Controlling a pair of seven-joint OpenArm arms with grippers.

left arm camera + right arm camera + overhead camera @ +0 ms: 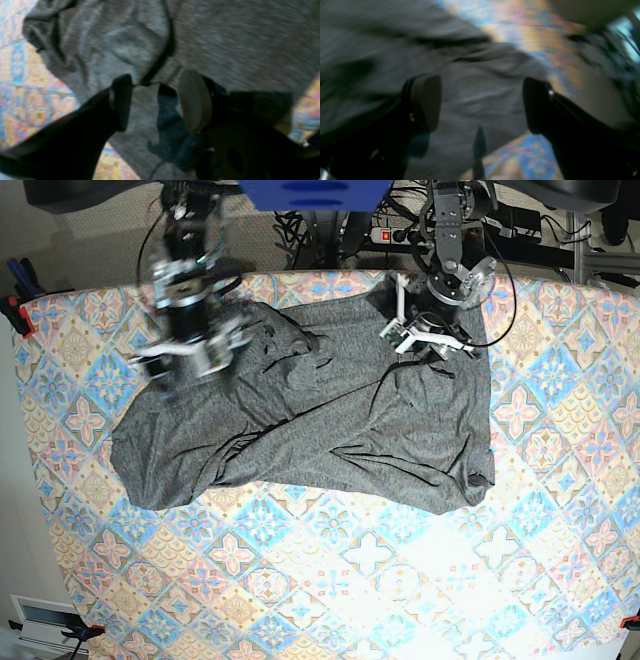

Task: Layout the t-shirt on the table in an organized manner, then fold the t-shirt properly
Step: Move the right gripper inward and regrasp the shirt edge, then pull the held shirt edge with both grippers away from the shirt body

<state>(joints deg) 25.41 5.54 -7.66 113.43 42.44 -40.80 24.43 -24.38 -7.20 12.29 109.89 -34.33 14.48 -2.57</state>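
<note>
The dark grey t-shirt (330,430) lies wrinkled and partly folded over itself on the far half of the patterned table (320,600). My left gripper (428,340) is over its far right part, near the top edge. In the left wrist view this gripper (158,100) is part open well above the fabric (237,37), close to a dark ribbed seam (170,50). My right gripper (185,360) is over the shirt's far left part. In the blurred right wrist view it (482,103) is wide open above the shirt (470,75), with table cloth (525,27) beyond.
Cables and a power strip (400,235) lie behind the table's far edge. A clamp (15,305) sits at the left edge. A blue object (310,192) hangs over the back. Bare patterned cloth fills the near half.
</note>
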